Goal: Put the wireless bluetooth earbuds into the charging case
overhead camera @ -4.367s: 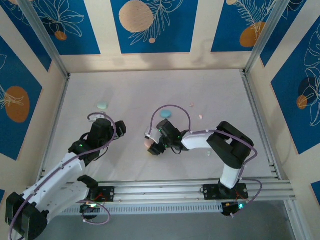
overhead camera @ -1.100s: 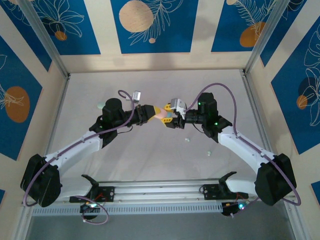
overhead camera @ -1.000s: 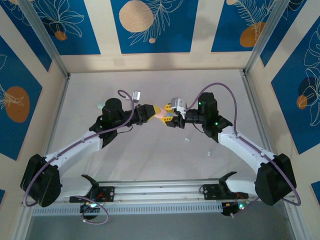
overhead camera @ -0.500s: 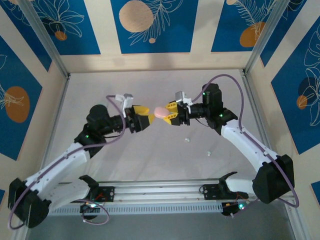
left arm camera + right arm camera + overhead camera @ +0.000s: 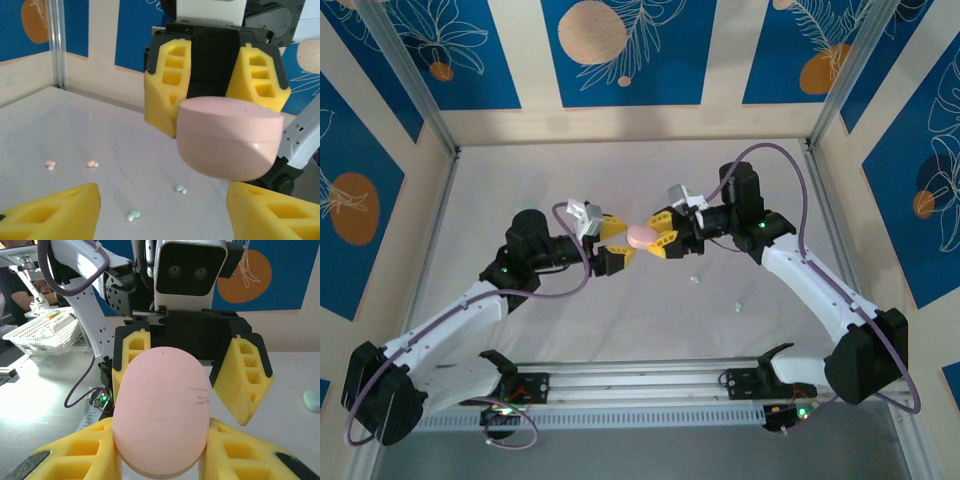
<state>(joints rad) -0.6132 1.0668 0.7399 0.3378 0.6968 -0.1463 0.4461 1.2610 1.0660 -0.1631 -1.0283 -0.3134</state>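
A closed pink oval charging case [image 5: 640, 237] hangs in the air above the middle of the table, with my right gripper [image 5: 663, 236] shut on it. In the right wrist view the case [image 5: 160, 415] sits between my yellow fingers [image 5: 75, 455]. My left gripper [image 5: 617, 241] faces it from the left, open, its tips just short of the case [image 5: 227, 137] and apart from it. Tiny earbuds lie on the table below: two pinkish ones [image 5: 50, 164] [image 5: 91, 163] and two mint ones [image 5: 132, 215] [image 5: 179, 188]. From above, two earbuds [image 5: 695, 279] [image 5: 737, 307] show to the right.
A pale mint case [image 5: 312, 401] lies on the table at the right edge of the right wrist view. Aluminium posts [image 5: 420, 90] and patterned walls close in the white table [image 5: 620, 170] on three sides. Both arm bases sit on the front rail [image 5: 640, 380].
My left gripper opened and let go of the pink case, drew back to the left, then came close again with its jaws open. The right gripper kept hold of the case.
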